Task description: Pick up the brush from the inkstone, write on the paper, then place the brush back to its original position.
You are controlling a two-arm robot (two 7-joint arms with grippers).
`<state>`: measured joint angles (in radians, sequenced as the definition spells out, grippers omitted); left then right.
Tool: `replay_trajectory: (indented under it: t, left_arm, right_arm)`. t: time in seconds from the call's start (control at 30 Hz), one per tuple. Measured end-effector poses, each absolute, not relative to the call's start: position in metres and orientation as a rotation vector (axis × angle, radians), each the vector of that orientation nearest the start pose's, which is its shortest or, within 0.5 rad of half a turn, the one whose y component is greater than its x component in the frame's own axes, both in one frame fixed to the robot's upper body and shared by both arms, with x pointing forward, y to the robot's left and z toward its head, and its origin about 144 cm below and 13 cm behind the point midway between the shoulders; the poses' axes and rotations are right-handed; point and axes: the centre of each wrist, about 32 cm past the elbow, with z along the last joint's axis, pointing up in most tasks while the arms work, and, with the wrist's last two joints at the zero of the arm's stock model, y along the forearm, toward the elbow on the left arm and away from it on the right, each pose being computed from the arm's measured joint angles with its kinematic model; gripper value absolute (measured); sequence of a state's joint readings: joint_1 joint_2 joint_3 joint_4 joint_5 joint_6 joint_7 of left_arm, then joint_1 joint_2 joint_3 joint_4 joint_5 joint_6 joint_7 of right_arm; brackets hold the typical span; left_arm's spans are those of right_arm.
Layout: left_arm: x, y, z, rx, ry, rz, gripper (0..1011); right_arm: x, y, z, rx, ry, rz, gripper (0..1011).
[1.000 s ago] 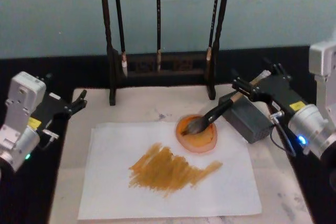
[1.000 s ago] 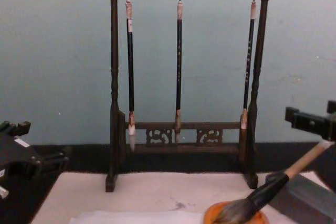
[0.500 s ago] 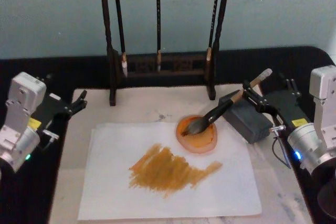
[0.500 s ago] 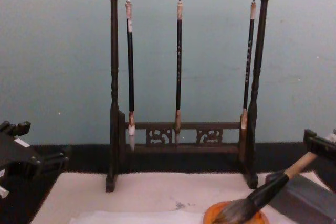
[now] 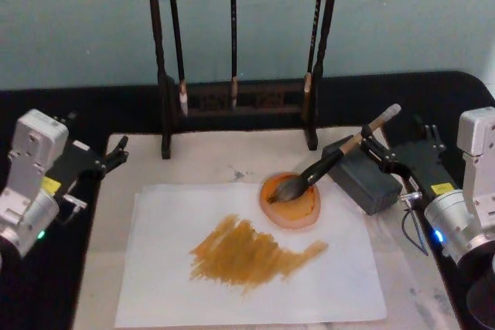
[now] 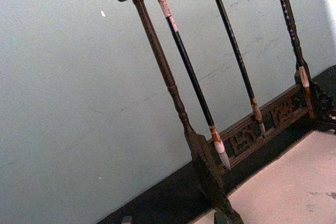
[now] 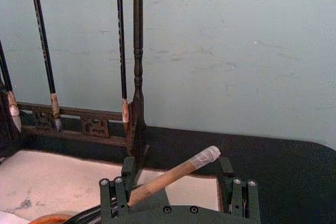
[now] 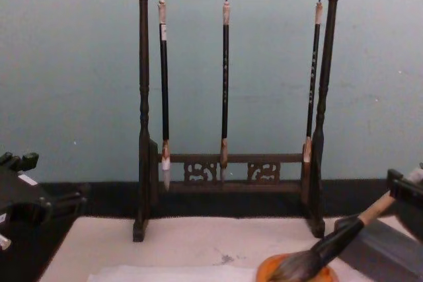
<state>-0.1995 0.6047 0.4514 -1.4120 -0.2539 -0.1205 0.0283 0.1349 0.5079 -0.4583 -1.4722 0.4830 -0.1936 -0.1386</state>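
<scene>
1. A tall dark brush stand (image 5: 232, 98) fills the top middle of the head view. Three thin black brushes (image 8: 225, 84) hang from its top bar.
2. A big pale mat (image 5: 209, 161) lies in the lower middle of the head view. The stand's feet are on its far edge.
3. The paper (image 5: 166, 268) is a white sheet on the mat, low in the middle. It has a wide orange-brown smear of ink on it.
4. The left gripper (image 5: 117, 149) sits at the left edge of the head view, beside the mat. It touches nothing. Its fingers are wide apart.
5. The right gripper (image 5: 379, 154) sits at the right edge of the head view. Its fingers (image 7: 114, 195) are wide apart, one on each side of the brush handle. They do not squeeze it.
6. A grey block (image 5: 360, 177) lies right of the middle, just beside the paper.
7. The brush (image 5: 329, 162) leans on the grey block. Its pale end points up and to the right. Its bushy dark tip lies in the inkstone.
8. The inkstone (image 5: 292, 208) is a small round orange dish. It sits on the paper's top right part.
</scene>
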Motion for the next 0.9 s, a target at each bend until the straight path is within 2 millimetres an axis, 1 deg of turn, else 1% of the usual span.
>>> replay_trajectory:
  t: [0.9]
  left_arm:
    - [0.4886,0.3096,1.1398,0.304,-0.285,1.248,1009]
  right_arm:
    - [0.4693,-0.2617,1.1279,-0.007,-0.045,-1.35,1000]
